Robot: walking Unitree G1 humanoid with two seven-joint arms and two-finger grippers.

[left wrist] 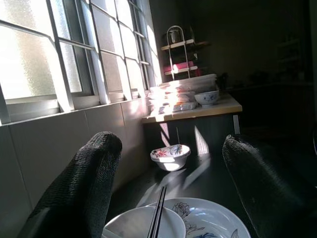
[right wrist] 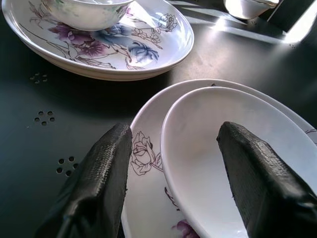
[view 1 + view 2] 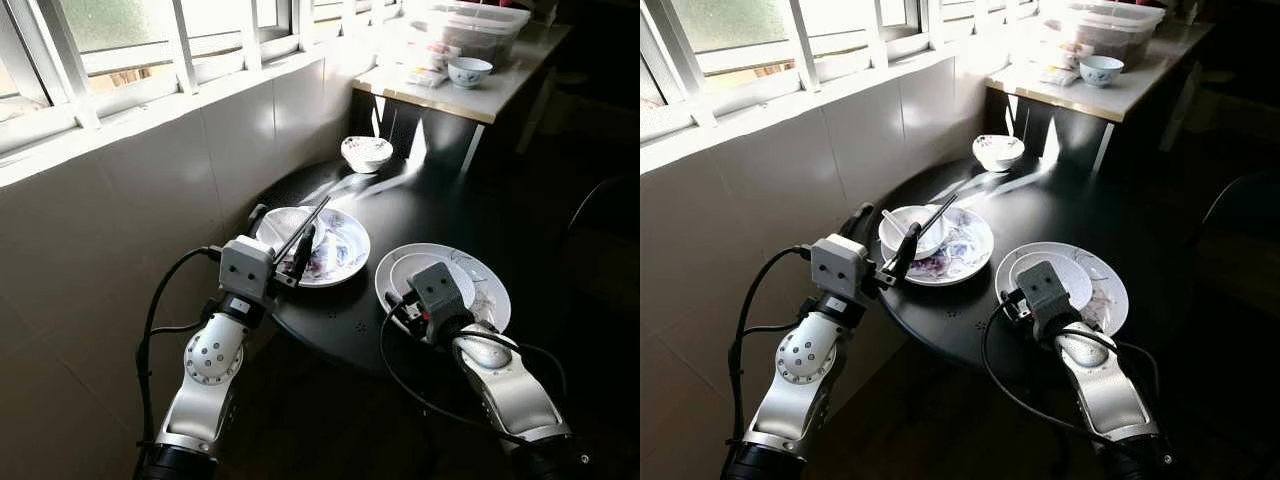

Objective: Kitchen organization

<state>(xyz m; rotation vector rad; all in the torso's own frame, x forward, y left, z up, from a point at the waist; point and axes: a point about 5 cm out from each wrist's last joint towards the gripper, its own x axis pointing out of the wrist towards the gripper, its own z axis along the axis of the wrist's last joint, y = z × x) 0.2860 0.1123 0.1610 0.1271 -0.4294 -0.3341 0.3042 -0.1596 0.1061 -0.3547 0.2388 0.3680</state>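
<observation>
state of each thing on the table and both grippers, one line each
left gripper: open, hovering at the floral plate
right gripper: open, straddling the small white plate's rim
floral plate: holds a bowl
bowl: upright, chopsticks resting across it
small white plate: stacked on a larger plate
far bowl: upright, alone

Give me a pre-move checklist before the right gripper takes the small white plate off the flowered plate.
1. Right gripper jaws open: ok, the two fingers stand wide apart.
2. Jaws lined up on the small white plate: ok, its near rim lies between the fingers.
3. Small white plate free to lift: ok, nothing rests on it; it sits on the flowered plate beneath.
4. Contact with the rim made: not yet.
5. Left gripper out of the way: ok, it is open at the other plate, which carries a bowl and chopsticks.
6. Table room beside the stack: ok, dark surface bare around it.
</observation>
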